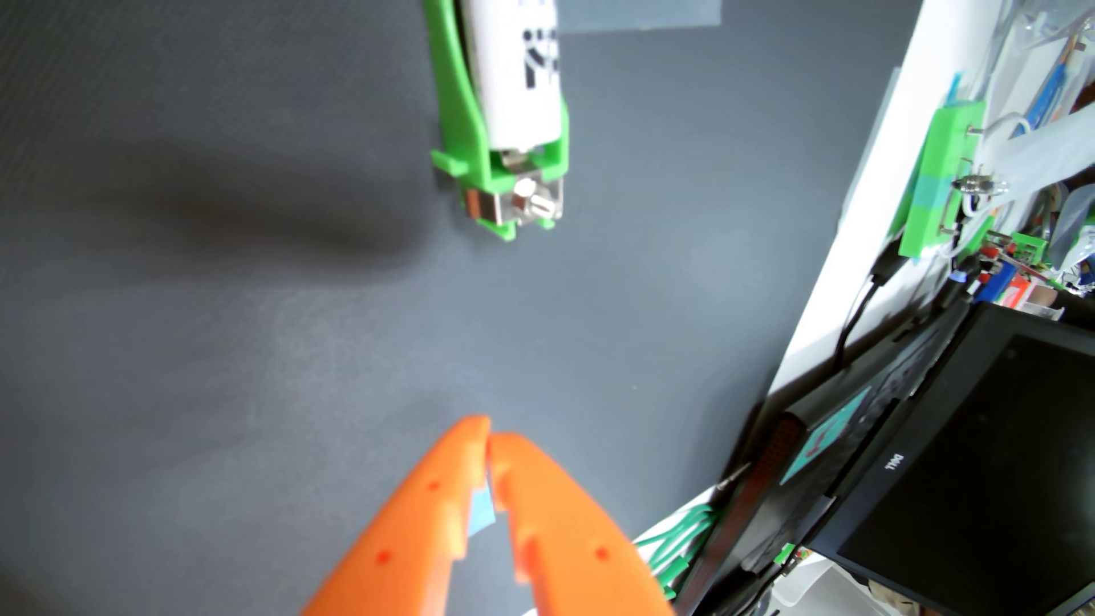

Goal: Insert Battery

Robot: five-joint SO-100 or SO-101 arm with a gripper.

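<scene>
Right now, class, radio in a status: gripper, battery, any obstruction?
Gripper shut, empty, above the mat. Battery seated in green holder. Nothing between them.

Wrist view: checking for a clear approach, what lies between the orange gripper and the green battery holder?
Only bare dark grey mat separates the gripper from the battery holder; the wrist view shows nothing on it.

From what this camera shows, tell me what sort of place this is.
Probably a hobby electronics workbench: a dark mat holds a green battery holder, with a monitor and loose wires crowding the right edge. The orange gripper is shut.
</scene>
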